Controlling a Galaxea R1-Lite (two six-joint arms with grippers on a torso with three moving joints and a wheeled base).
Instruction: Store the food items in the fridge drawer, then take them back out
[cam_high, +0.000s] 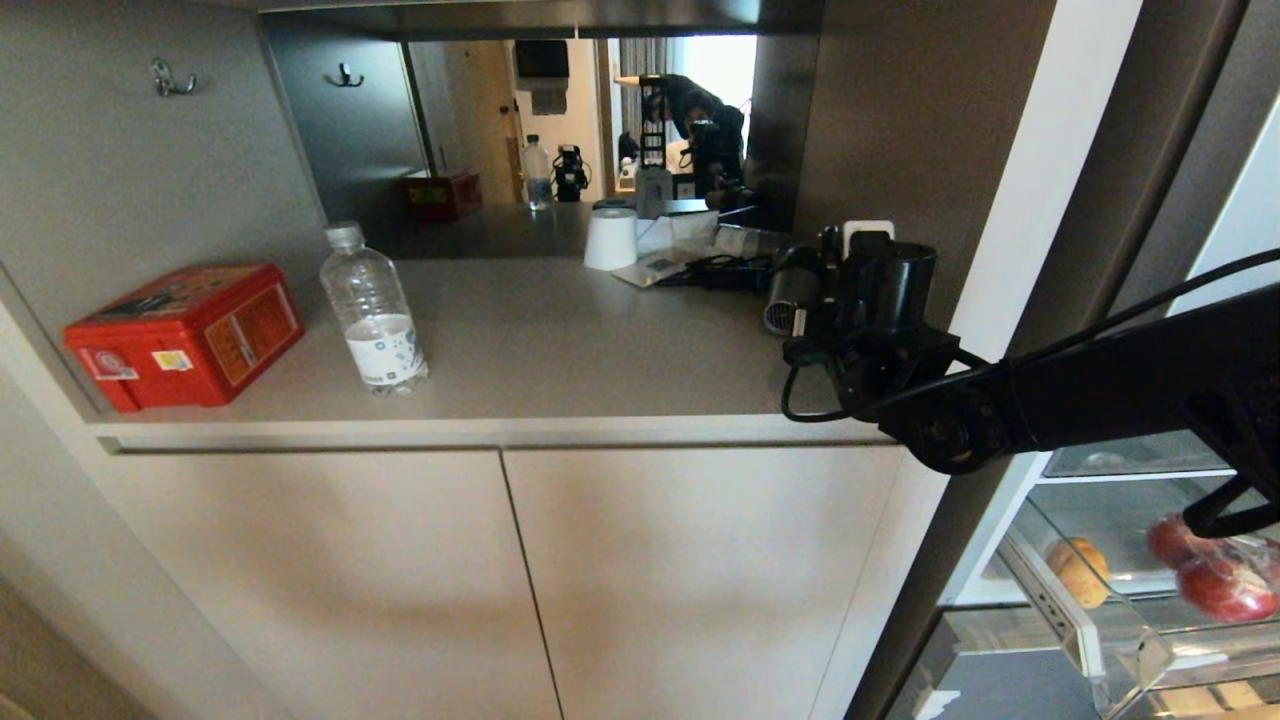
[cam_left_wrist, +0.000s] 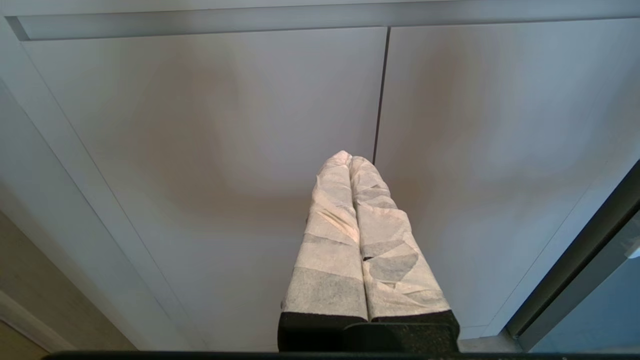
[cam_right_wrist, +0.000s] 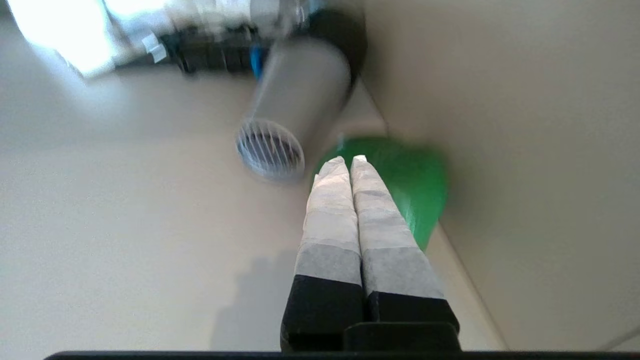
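A glossy green bell pepper (cam_right_wrist: 415, 185) lies on the beige counter (cam_right_wrist: 125, 200), tucked into the corner against the side wall. My right gripper (cam_right_wrist: 348, 161) hovers just in front of it, shut, with nothing visible between its taped fingers. In the head view the right arm's wrist (cam_high: 880, 320) hides the pepper. The tan potato (cam_high: 1080, 570) sits inside the clear fridge drawer (cam_high: 1095, 645), pulled out at the lower right. My left gripper (cam_left_wrist: 349, 157) is parked, shut and empty, facing the cabinet doors (cam_left_wrist: 225, 150).
A grey hair dryer (cam_right_wrist: 295, 110) lies right beside the pepper, nozzle toward me. A water bottle (cam_high: 373, 310) and red box (cam_high: 185, 335) stand at the counter's left. A white roll (cam_high: 611, 238) sits at the back. Red fruit in plastic (cam_high: 1215, 575) shares the drawer.
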